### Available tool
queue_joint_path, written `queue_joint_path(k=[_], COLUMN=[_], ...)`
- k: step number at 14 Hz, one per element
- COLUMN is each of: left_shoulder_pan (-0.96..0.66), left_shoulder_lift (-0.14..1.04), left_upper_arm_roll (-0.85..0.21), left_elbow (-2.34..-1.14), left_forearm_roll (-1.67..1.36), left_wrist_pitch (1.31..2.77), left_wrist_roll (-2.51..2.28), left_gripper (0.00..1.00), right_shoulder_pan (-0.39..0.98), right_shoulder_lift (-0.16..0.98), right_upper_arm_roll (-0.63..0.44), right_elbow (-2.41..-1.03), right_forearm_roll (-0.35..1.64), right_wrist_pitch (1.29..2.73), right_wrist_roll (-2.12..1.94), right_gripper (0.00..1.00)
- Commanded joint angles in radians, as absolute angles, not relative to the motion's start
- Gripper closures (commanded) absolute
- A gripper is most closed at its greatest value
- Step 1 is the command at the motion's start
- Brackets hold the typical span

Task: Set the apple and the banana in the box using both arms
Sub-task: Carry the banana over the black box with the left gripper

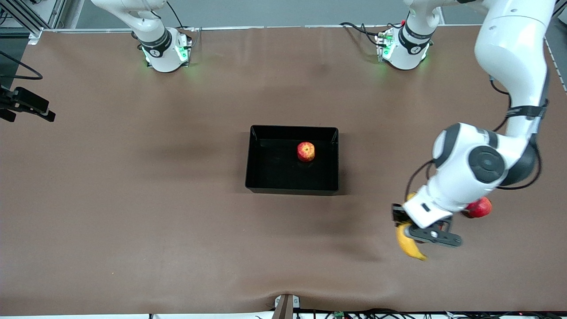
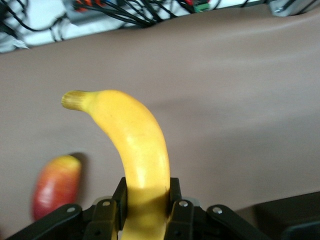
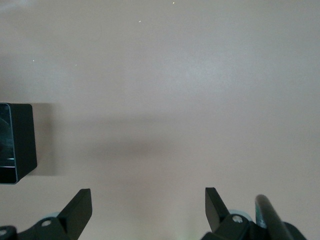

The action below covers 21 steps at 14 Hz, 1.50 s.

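The apple (image 1: 305, 151) lies inside the black box (image 1: 254, 155) at the table's middle, toward the wall nearer the robots' bases. My left gripper (image 1: 406, 227) is shut on the yellow banana (image 1: 411, 247) and holds it over the bare table, toward the left arm's end and nearer the front camera than the box. In the left wrist view the banana (image 2: 135, 140) sticks out from between the fingers of my left gripper (image 2: 146, 187). My right gripper (image 3: 148, 197) is open and empty over bare table, with a corner of the box (image 3: 17, 145) at the picture's edge. It is at the left edge of the front view.
A red fruit with a yellow patch (image 1: 479, 207) lies on the table beside the left gripper, partly hidden by the arm; it also shows in the left wrist view (image 2: 55, 187). My right gripper (image 1: 26, 104) juts in at the right arm's end. Cables run along the near edge.
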<state>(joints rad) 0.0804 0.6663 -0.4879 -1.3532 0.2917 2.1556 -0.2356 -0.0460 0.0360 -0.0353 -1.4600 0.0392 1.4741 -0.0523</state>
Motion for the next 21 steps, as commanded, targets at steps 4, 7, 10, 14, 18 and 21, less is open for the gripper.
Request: queue_joint_path(k=[4,7,10,14,18,21], left_shoulder_pan=[-0.076,-0.199,-0.317,-0.425,-0.483,-0.508], left_shoulder_lift=[0.588,0.595,0.620,0.679,0.742,0.765], left_upper_arm_roll=[-0.502,-0.502,-0.502,-0.497,-0.486,-0.460], left_elbow=[-1.459,-1.470,-1.467,-1.462,-1.460,-1.456], left_forearm_roll=[0.291,0.375,0.423,0.503,0.534,0.551], left_wrist_pitch=[2.145,2.146,2.155,2.223,2.313,2.342], left_wrist_roll=[-0.590,-0.821,-1.000,-1.127,-1.181,-1.187], left_gripper=[1.00,1.00,1.00,1.00,1.00,1.00], right_shoulder_pan=[-0.051,-0.052,-0.052,-0.052,-0.052,-0.052], right_shoulder_lift=[0.020,0.020,0.020,0.020,0.020,0.021], right_upper_arm_roll=[-0.034,-0.034,-0.034,-0.034,-0.034,-0.034], right_elbow=[-1.470,-1.470,-1.470,-1.470,-1.470,-1.470], right_forearm_roll=[0.055,0.057,0.057,0.057,0.057,0.057], right_wrist_pitch=[1.468,1.467,1.468,1.466,1.467,1.466], right_wrist_roll=[-0.049,-0.049,-0.049,-0.049,-0.049,-0.049], right_gripper=[0.00,0.00,0.00,0.00,0.00,0.00])
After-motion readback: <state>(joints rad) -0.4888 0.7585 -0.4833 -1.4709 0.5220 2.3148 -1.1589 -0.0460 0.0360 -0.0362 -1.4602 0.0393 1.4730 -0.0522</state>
